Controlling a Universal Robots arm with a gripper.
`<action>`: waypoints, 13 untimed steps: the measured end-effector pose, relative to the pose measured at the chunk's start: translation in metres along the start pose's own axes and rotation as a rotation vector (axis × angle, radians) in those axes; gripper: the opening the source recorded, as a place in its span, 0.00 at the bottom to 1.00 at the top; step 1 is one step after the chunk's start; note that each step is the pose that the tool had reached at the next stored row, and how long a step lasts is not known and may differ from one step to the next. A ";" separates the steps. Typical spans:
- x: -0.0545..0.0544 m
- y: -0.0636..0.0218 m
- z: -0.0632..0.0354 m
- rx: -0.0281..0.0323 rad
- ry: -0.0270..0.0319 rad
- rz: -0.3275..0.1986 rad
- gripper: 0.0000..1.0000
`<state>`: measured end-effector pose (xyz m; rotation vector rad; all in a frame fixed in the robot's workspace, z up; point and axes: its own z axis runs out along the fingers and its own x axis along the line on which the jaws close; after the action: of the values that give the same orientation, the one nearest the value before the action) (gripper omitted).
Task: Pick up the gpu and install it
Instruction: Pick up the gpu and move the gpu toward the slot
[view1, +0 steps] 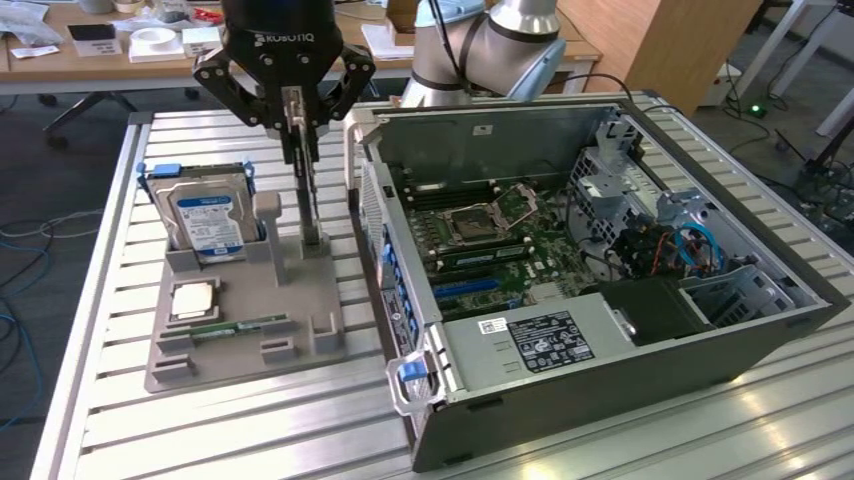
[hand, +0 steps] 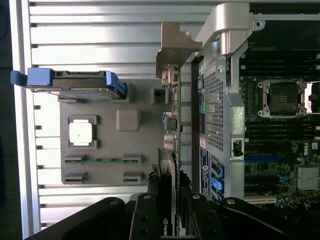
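Note:
The gpu (view1: 307, 190) stands on edge, a thin card rising from the grey holder (view1: 300, 300) next to the open computer case (view1: 747, 330). My gripper (view1: 302, 128) comes down from above with a finger pressed on each face of the card's top end, shut on it. The card's lower end is still down at the holder's slot. In the wrist view the gpu (hand: 170, 145) runs edge-on away from my gripper (hand: 170, 212). Its pale metal bracket (hand: 175, 45) is at the far end, close beside the case wall (hand: 220, 100).
On the grey holder a blue-labelled hard drive (view1: 207, 215) stands in a blue carrier, with a processor (view1: 196, 298) and a RAM stick (view1: 240, 327) lying in front of it. The motherboard (view1: 494, 240) lies exposed inside the case. Everything rests on a slatted aluminium table (view1: 240, 430).

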<state>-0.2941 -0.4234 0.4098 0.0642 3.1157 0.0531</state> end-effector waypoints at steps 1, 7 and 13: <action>0.000 0.0000 0.0000 0.0000 0.0000 0.000 0.26; -0.004 0.0002 0.0001 0.0000 0.0001 0.000 0.26; -0.011 0.0004 0.0003 0.0000 0.0000 0.000 0.26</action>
<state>-0.2835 -0.4234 0.4098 0.0643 3.1157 0.0532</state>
